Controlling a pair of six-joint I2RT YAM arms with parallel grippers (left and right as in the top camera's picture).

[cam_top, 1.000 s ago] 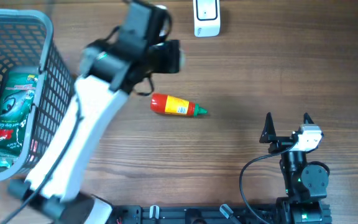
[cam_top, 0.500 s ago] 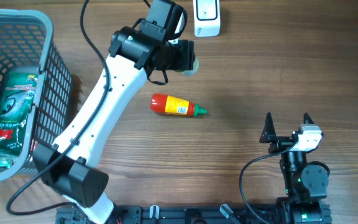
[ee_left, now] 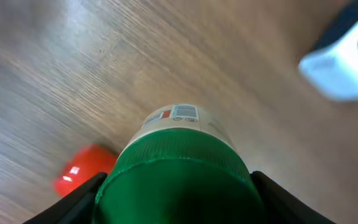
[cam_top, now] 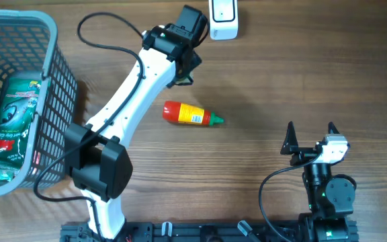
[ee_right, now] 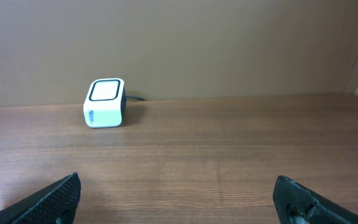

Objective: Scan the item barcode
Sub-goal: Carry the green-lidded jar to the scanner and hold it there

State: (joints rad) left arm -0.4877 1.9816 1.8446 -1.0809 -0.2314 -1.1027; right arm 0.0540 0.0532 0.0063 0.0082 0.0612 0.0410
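Observation:
My left gripper point(ee_left: 180, 202) is shut on a green-lidded jar point(ee_left: 179, 180), and both fingers press the lid's sides. The jar's cream body points away and shows a small barcode point(ee_left: 185, 112). In the overhead view the left gripper point(cam_top: 188, 47) hovers at the back of the table, just left of and below the white scanner point(cam_top: 224, 18), and the wrist hides the jar. The scanner point(ee_left: 347, 59) appears blurred at the upper right of the left wrist view. My right gripper point(cam_top: 310, 136) rests open and empty at the front right, facing the scanner point(ee_right: 106, 102) across the table.
A red sauce bottle with a yellow label and green cap point(cam_top: 192, 114) lies on the wooden table below the left gripper. A grey wire basket point(cam_top: 54, 81) at the far left holds a green packet point(cam_top: 12, 124).
The left arm has come down and turned, bringing the jar closer to the scanner. The jar's pale end no longer shows from above. The right arm is still.

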